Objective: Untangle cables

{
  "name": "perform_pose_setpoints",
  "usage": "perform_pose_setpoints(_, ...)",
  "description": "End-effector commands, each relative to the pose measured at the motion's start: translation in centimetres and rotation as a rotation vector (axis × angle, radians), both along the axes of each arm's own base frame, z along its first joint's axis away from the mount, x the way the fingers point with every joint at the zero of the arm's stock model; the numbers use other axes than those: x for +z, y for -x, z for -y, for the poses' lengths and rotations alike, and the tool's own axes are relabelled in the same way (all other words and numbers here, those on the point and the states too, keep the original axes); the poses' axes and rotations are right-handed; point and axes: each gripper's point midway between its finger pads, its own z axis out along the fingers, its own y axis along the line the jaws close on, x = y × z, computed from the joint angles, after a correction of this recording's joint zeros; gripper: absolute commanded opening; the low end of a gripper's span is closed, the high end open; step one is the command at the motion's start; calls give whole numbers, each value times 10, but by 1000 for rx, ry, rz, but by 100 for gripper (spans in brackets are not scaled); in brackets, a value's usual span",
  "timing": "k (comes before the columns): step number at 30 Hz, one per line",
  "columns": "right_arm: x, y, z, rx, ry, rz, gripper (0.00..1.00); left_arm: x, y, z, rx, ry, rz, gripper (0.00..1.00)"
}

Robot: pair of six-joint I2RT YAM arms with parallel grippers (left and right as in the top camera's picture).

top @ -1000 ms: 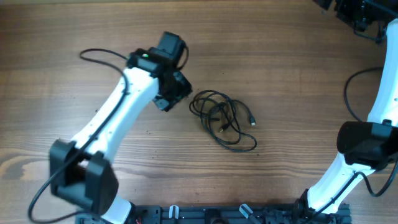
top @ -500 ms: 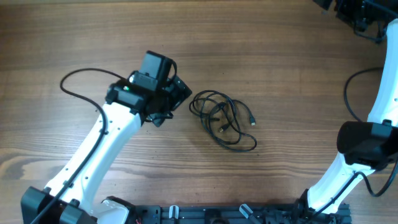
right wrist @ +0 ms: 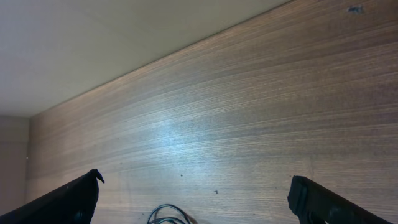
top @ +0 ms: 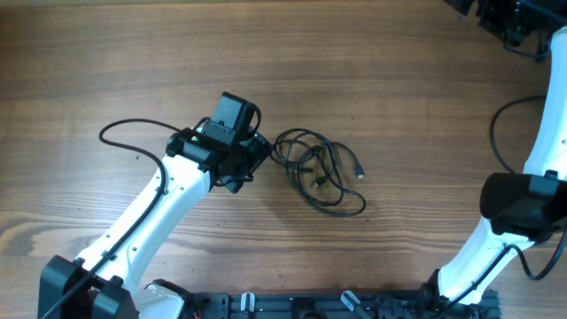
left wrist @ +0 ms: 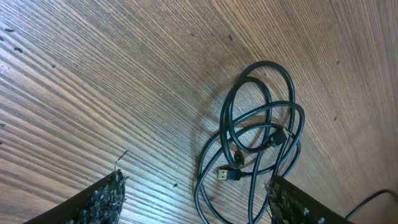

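On the left of the table [top: 399,89], the left gripper [top: 257,162] hangs low with its fingers spread and nothing between them, pointing toward the middle of the table. The cables [top: 312,168] lie just beside it on that side, flat on the wood as one loose knot of thin black loops. The nearest loop is close to the fingertips but not touching them. In the overhead view the knot's long axis runs from that near loop, down and away, to a wider loop on the far side. From the left wrist camera the loops stretch ahead of the open jaws, a little off toward one finger, with a small plug [left wrist: 225,174] lying at the near end. At the far right, the right gripper [right wrist: 199,205] is also spread wide and empty, well away from the knot. The left arm is clearly the nearer one, so the first pinch probably falls to it.
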Motion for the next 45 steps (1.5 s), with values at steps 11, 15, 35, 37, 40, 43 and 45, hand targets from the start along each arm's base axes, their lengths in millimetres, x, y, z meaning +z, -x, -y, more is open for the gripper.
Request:
perform_pose_setpoints(11, -5, -2, 1, -4, 10, -13, 100, -27, 6, 12, -9, -30, -66, 62)
perform_pose_setpoints(15, -5, -2, 1, -4, 10, -13, 100, -26, 5, 14, -13, -34, -56, 61)
perform_pose_setpoints(35, -6, -1, 1, 13, 22, -8, 100, -55, -16, 24, -11, -38, -49, 55)
perform_pose_setpoints(37, -6, -1, 1, 13, 22, -8, 100, -64, -17, 24, -11, -47, -65, 52)
perform_pose_setpoints(40, -6, -1, 1, 13, 22, -9, 100, -66, -22, 27, -11, -39, -50, 47)
perform_pose_setpoints(43, -6, -1, 1, 13, 23, -8, 100, -64, -28, 30, -10, -25, -23, 42)
perform_pose_setpoints(45, -6, -1, 1, 13, 23, -8, 100, -65, -29, 33, -14, -21, -18, 40)
